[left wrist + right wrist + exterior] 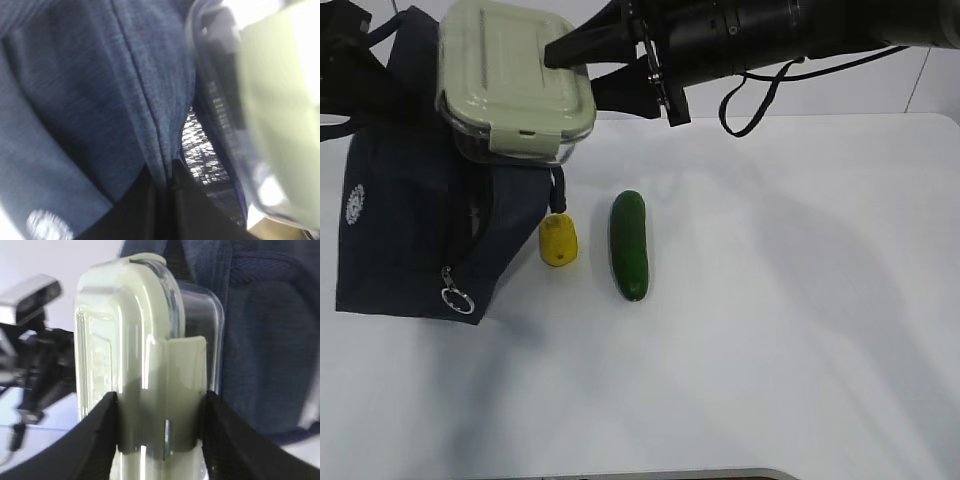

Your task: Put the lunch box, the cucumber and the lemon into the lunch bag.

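Observation:
My right gripper [570, 58] is shut on one end of the lunch box [515, 80], a clear container with a pale green lid, and holds it above the open top of the navy lunch bag [410, 230]. In the right wrist view its jaws [160, 400] clamp the box [145, 335] from both sides. My left gripper [167, 172] is shut on a fold of the bag's fabric [125, 85]; the silver lining [200, 145] shows beside it, and the box [275, 100] is at the right. The lemon [558, 242] and the cucumber [629, 245] lie on the table right of the bag.
The white table [790, 300] stretches to the right and front. The bag's zip ring pull [457, 298] hangs at its near corner. The left arm [342, 45] is at the top left, also visible in the right wrist view [35, 355].

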`<state>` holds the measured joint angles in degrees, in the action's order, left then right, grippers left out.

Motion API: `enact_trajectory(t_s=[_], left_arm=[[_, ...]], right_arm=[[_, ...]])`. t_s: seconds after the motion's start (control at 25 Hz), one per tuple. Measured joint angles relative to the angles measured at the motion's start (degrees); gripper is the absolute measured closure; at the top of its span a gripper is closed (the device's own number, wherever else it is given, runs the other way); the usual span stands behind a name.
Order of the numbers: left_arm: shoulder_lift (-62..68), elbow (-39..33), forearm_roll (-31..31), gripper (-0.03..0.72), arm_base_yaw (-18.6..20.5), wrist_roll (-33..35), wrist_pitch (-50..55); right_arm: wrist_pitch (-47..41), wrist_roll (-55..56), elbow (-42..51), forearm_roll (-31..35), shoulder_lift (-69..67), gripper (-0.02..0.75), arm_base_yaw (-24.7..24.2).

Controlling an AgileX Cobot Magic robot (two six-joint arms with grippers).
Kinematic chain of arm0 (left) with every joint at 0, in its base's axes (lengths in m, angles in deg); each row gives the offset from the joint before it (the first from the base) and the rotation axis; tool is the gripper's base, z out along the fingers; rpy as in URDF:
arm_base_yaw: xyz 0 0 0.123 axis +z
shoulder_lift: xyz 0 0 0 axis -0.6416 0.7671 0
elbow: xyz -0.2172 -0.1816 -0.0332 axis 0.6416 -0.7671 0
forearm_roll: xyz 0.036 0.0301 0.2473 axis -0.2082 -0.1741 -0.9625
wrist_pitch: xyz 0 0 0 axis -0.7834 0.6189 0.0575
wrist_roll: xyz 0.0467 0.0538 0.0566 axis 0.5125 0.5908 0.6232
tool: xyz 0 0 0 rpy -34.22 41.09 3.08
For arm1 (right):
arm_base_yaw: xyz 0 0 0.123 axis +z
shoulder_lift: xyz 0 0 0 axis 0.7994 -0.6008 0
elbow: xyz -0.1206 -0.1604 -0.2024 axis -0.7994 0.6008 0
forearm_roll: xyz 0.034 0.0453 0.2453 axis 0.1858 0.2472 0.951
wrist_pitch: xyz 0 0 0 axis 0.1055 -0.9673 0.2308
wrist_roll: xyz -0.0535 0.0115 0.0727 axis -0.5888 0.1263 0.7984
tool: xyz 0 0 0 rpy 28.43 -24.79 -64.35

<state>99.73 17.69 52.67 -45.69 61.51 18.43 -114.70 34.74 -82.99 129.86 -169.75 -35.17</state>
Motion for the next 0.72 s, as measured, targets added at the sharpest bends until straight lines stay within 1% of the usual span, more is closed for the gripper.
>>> enact_trajectory(t_s=[0.16, 0.36, 0.6, 0.72], left_arm=[[0.0, 0.0, 3.8, 0.685, 0.0, 1.7, 0.1], [0.0, 0.0, 6.5, 0.685, 0.0, 3.4, 1.0], [0.0, 0.0, 9.9, 0.685, 0.0, 4.1, 3.0], [0.0, 0.0, 11.0, 0.685, 0.0, 4.5, 3.0]], right_arm=[[0.0, 0.0, 0.0, -6.2, 0.0, 0.360, 0.0], [1.4, 0.0, 0.0, -11.3, 0.0, 0.361, 0.0], [5.8, 0.1, 0.0, -14.2, 0.0, 0.361, 0.0], [7.0, 0.1, 0.0, -12.4, 0.0, 0.361, 0.0]])
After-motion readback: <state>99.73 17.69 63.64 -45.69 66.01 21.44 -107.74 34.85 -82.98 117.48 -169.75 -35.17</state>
